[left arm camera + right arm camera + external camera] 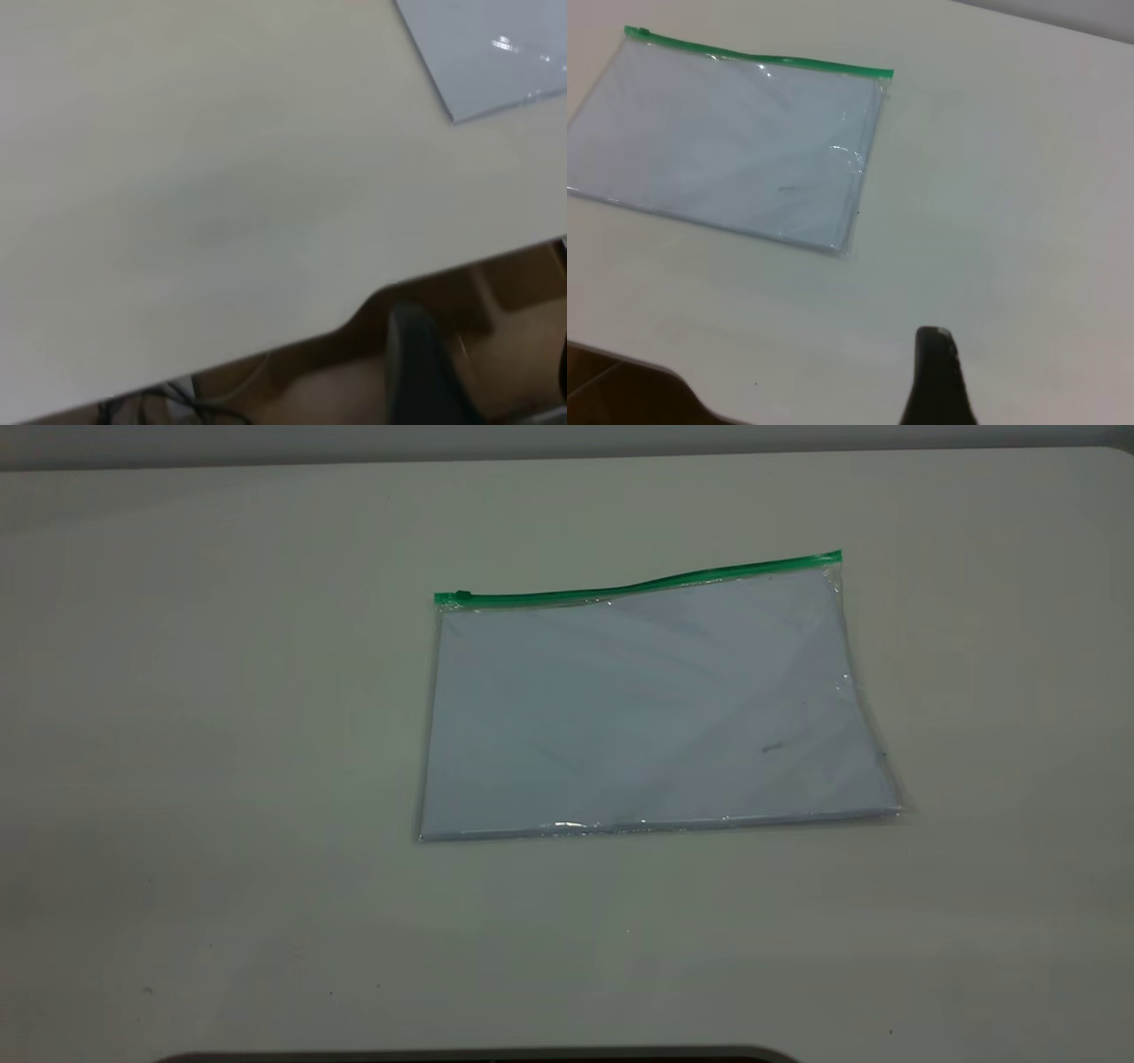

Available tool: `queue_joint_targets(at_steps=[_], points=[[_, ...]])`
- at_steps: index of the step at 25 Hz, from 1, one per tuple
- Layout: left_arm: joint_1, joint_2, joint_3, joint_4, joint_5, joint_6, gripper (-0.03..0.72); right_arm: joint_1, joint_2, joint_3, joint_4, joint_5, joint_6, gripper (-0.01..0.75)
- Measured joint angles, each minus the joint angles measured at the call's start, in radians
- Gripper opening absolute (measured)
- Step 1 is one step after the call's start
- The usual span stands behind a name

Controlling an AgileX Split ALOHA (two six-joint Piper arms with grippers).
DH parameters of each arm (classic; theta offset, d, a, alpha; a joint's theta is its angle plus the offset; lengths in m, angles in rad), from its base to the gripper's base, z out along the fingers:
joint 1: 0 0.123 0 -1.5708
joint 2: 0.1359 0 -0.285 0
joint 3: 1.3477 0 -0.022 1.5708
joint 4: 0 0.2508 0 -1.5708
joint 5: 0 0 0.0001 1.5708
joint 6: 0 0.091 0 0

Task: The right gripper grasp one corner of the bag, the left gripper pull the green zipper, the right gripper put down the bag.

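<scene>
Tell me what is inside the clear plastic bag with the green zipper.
The clear plastic bag holds flat white paper sheets. How many sheets, or anything beneath them, cannot be seen. The green zipper runs along its far edge.

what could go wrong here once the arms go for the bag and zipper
1. The bag lies flat on the table, so the right gripper, whose tip shows apart from it, may slide over a corner rather than pinch it.
2. The slider tab at the far left end of the green zipper is tiny, so the left gripper could miss it.
3. The clear plastic looks slippery; the bag may shift when pulled.
</scene>
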Motion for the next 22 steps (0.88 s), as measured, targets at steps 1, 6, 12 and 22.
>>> queue_joint_targets(at_steps=[1, 6, 12, 22], points=[[0.000, 0.000, 0.008, 0.001, -0.001, -0.005, 0.442, 0.000, 0.000, 0.000, 0.000, 0.000, 0.000, 0.589], [0.000, 0.000, 0.030, 0.018, -0.014, -0.031, 0.442, 0.000, 0.000, 0.000, 0.000, 0.000, 0.000, 0.589], [0.000, 0.000, 0.040, 0.023, -0.026, -0.043, 0.442, 0.000, 0.000, 0.000, 0.000, -0.001, 0.001, 0.589], [0.004, -0.009, 0.040, 0.024, -0.026, -0.044, 0.442, 0.000, 0.000, 0.000, 0.000, -0.001, 0.001, 0.589]])
